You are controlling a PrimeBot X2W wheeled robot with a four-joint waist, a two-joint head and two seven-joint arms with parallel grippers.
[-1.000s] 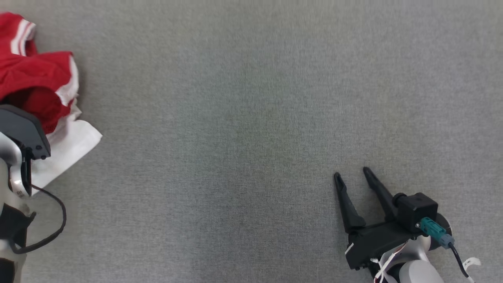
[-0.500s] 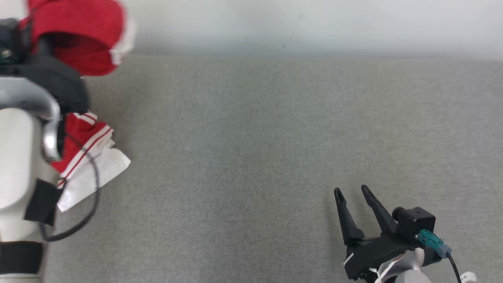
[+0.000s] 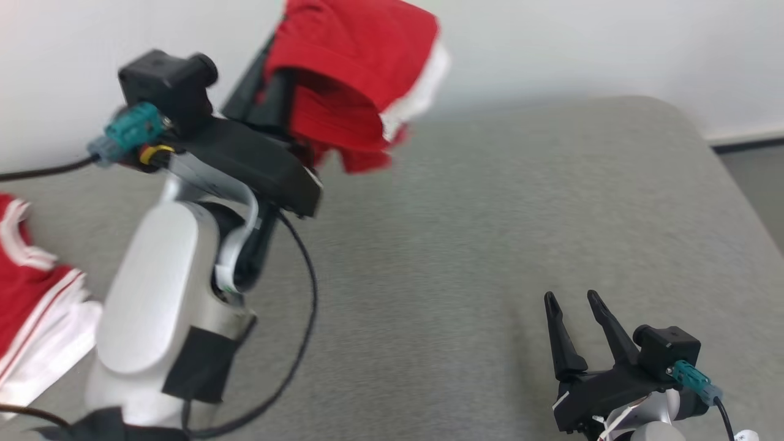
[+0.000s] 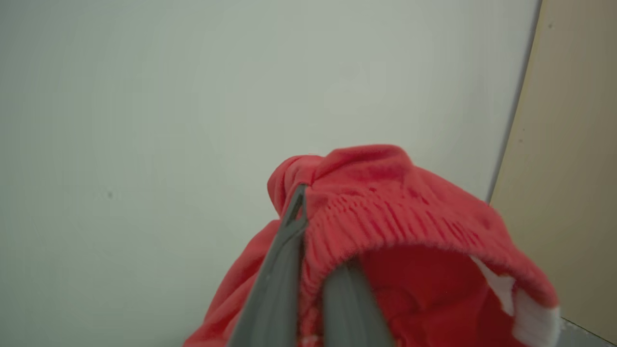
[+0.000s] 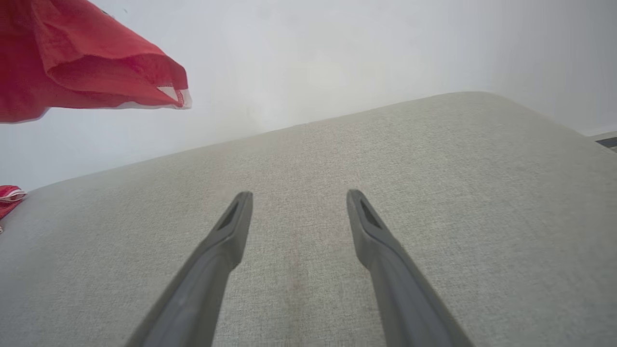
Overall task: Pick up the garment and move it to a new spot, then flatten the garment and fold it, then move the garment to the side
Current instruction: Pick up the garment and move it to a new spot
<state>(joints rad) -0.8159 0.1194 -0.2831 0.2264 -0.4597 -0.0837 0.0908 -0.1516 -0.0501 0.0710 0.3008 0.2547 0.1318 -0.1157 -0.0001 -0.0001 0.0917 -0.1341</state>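
While the garment (image 3: 352, 79) is carried above the tabletop (image 3: 459, 245), it is pinched at a ribbed red edge between the fingers of the left hand (image 4: 312, 207), which are pressed together on the fabric. In the head view the bundle is seen at 12 o'clock, raised against the pale wall, with a white-trimmed fold hanging loose toward 1 o'clock and clear of the surface. The right hand (image 3: 572, 296) is seen at 5 o'clock, low over the tabletop, its fingers spread and nothing held between them; it is well apart from the cloth.

More red and white cloth (image 3: 30, 306) is seen lying on the tabletop at 8 o'clock. Whether it belongs to the same garment cannot be told, since the left arm hides any link.

Several failures can be foreseen. Only a small bunch of fabric is held, so the cloth could be pulled from the pinch if the arm is swung fast; the blurred hem suggests that it is moving. If the cloth at 8 o'clock is attached, it could be dragged or caught on the black cable (image 3: 303, 288) looping beside the arm. A release so near the far edge at 12 o'clock could let the garment land in a heap against the wall, where flattening would be harder.
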